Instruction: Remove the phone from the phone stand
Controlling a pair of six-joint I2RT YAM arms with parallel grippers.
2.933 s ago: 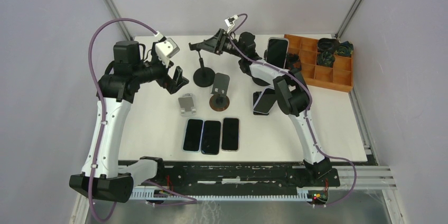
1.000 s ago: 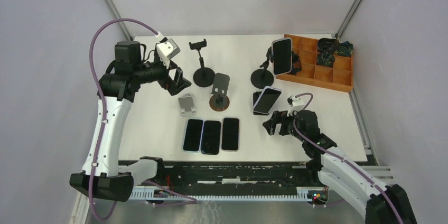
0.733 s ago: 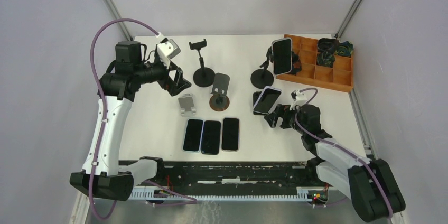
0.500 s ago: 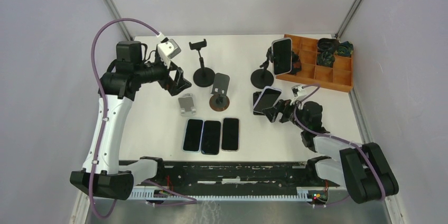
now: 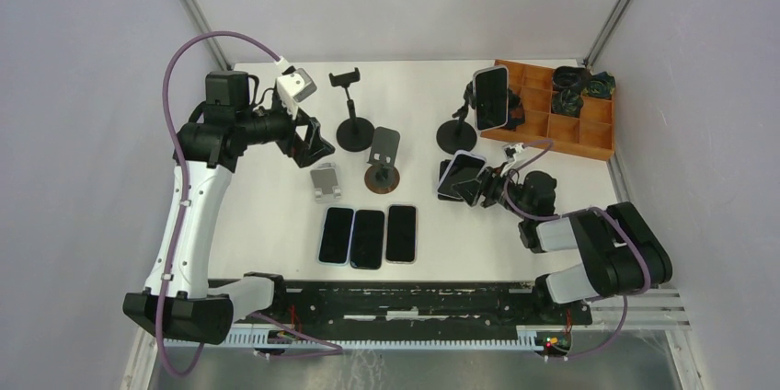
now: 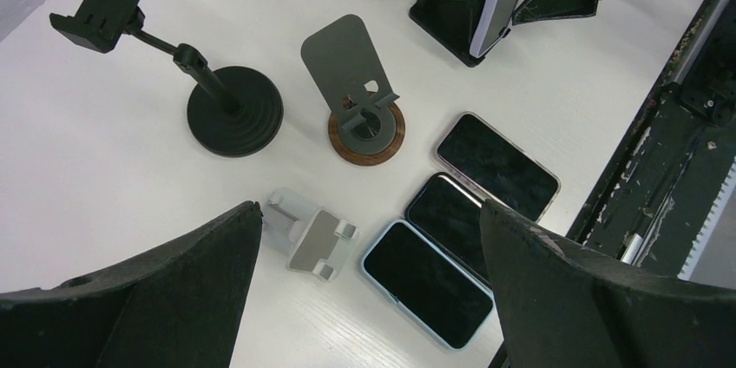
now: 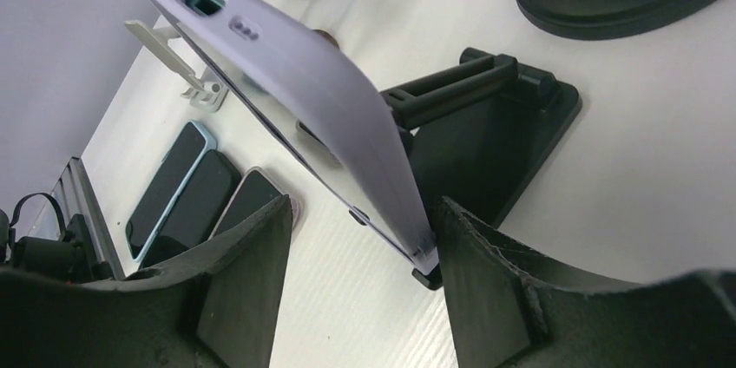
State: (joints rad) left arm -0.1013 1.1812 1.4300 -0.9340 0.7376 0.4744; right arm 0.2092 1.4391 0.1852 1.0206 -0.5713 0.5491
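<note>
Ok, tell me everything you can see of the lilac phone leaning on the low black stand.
The phone wears a pale lilac, matte-looking case; from above its screen is dark. One end shows a port cutout and small slots. It leans tilted on a low black stand on the white table. The right gripper, open, straddles its lower edge; whether it touches is unclear.

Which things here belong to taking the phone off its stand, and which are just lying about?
In the job: lavender phone, black stand, right gripper.
Lying about: three flat phones, clamped phone, empty clamp stand, round-based stand, silver stand, wooden tray.
</note>
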